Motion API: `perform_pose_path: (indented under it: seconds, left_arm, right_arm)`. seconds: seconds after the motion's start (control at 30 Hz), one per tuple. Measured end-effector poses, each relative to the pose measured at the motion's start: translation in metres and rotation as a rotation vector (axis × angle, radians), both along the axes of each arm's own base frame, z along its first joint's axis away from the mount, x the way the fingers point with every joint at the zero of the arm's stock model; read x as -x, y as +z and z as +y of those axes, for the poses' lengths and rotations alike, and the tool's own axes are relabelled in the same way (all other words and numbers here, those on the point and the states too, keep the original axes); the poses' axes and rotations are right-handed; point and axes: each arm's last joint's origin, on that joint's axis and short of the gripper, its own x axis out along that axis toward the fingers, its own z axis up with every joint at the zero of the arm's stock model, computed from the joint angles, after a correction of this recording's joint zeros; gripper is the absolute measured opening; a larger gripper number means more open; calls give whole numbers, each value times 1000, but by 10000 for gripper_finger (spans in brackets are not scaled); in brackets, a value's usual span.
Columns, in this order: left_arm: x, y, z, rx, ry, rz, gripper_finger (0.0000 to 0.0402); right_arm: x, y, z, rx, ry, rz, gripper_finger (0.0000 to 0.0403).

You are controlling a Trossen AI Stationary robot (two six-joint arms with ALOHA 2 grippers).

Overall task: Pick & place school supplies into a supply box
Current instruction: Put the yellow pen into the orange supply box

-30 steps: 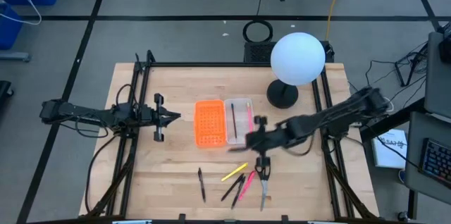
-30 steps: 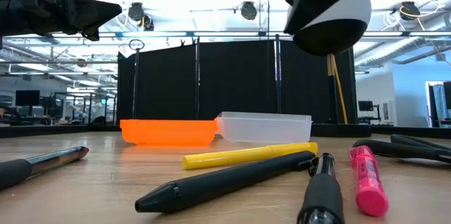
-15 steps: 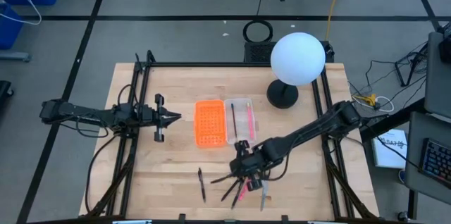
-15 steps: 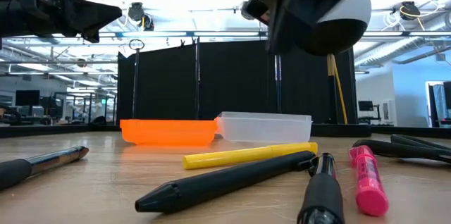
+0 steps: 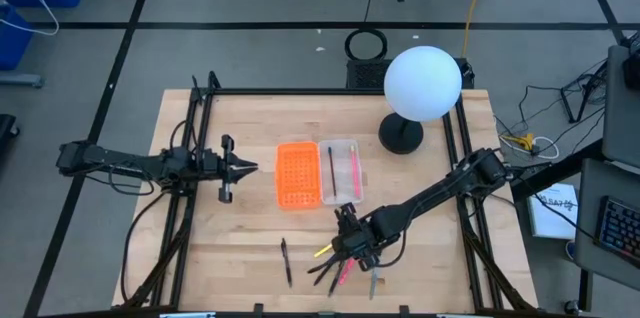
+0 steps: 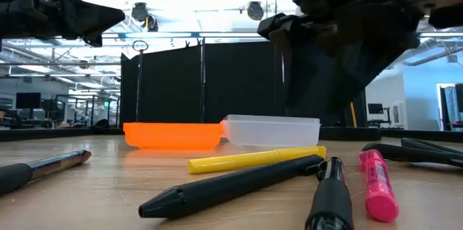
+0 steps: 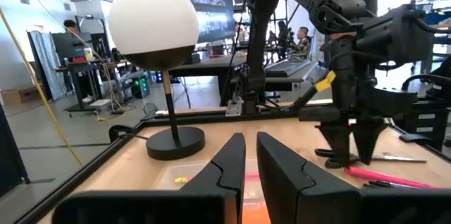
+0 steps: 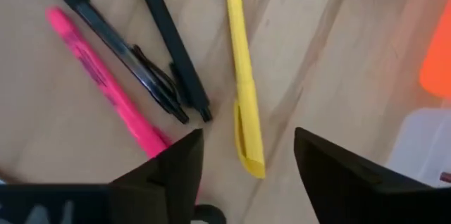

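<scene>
— Where are you, seen from above?

— My right gripper (image 5: 345,243) hangs over the loose pens at six o'clock of the supply box (image 5: 318,173); my left gripper (image 5: 243,167) waits at its nine o'clock, fingers nearly together.

— And from your wrist?

— My jaws stand wide, empty, straddling the yellow pen (image 8: 242,76); black pens (image 8: 169,55) and the pink one (image 8: 106,83) lie beside it; I judge the next step is descending and closing on yellow.

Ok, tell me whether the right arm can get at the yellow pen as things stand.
Probably yes. The right gripper hangs open directly above the yellow pen, which lies flat with bare wood on both sides; the nearest black pen lies apart from it.
</scene>
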Motion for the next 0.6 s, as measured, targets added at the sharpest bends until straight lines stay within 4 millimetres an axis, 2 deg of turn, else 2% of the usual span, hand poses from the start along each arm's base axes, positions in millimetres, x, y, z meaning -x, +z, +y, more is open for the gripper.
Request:
perform_pose_path:
  seconds: [0.2, 0.6]
  left_arm:
    - [0, -2, 0, -1, -5, 16, 47]
    - [0, -2, 0, -2, -5, 23, 47]
  right_arm:
    - [0, -12, -3, -7, 30, -35, 217]
    - [6, -42, -24, -32, -6, -40, 206]
